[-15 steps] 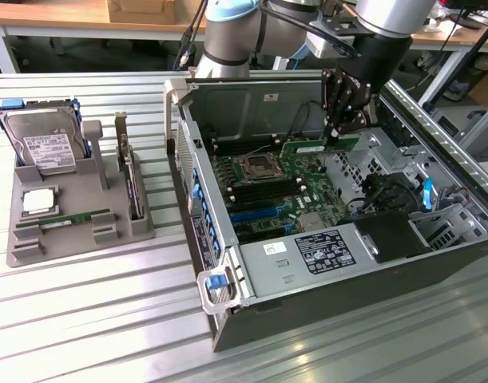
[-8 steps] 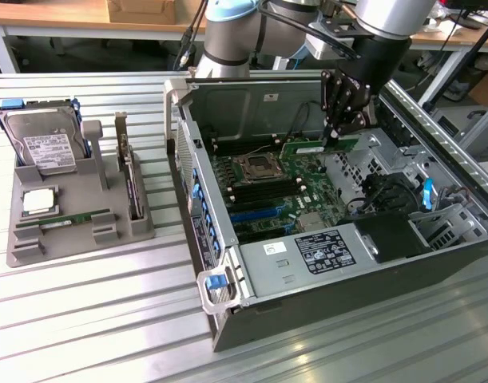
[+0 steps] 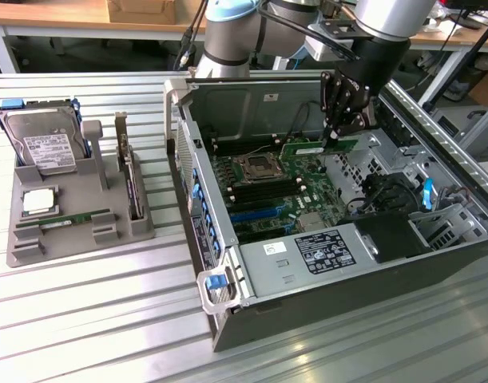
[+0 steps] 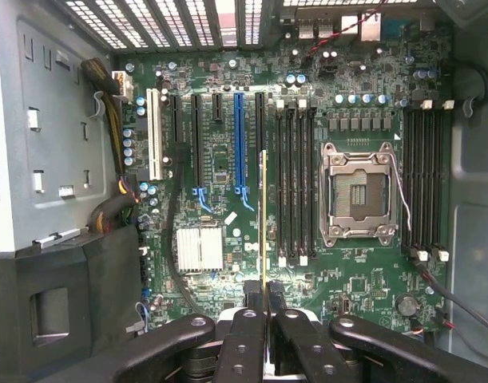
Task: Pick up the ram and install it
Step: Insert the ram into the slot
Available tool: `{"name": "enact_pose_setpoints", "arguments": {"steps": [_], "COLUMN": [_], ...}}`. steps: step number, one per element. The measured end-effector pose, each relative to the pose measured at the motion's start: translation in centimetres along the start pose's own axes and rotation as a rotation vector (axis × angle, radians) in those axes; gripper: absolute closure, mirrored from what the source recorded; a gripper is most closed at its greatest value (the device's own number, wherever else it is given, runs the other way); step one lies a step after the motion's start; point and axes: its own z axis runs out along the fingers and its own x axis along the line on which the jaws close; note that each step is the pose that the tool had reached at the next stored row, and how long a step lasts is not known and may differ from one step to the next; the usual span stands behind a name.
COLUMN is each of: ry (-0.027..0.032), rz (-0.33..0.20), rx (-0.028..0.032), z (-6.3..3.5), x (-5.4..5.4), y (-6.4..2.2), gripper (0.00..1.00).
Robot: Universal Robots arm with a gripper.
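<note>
Ram (image 4: 264, 223) sits pinched edge-on between the closed fingers of the tool (image 4: 264, 294), which grips it a little off its middle so that its longer part reaches out from the tool over the motherboard (image 4: 228, 159). Just beyond it lies a bank of black memory slots (image 4: 295, 183), and the stick's edge runs parallel to them, which looks like the right heading. Doing this step well probably means bringing the stick squarely over one slot, keeping it upright rather than leaning, and pressing evenly along its length, since a grip near the middle could still let either end tip. Whether the slot latches stand open I cannot tell. Past the slots is the bare processor socket (image 4: 358, 191), best kept clear of. Farther out is the open case (image 3: 307, 303), and well away from the tool a grey tray (image 3: 36, 239) on the surface (image 3: 108, 319) carries a second stick (image 3: 76, 217) and a hard drive (image 3: 48, 144).
</note>
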Motion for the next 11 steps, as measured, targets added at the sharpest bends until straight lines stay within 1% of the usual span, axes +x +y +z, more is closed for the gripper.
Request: {"name": "enact_pose_setpoints", "arguments": {"steps": [11], "ry": [0.0000], "rz": [0.000], "rx": [0.0000], "z": [0.40], "x": [-0.01], "y": [0.00], "gripper": [0.88]}}
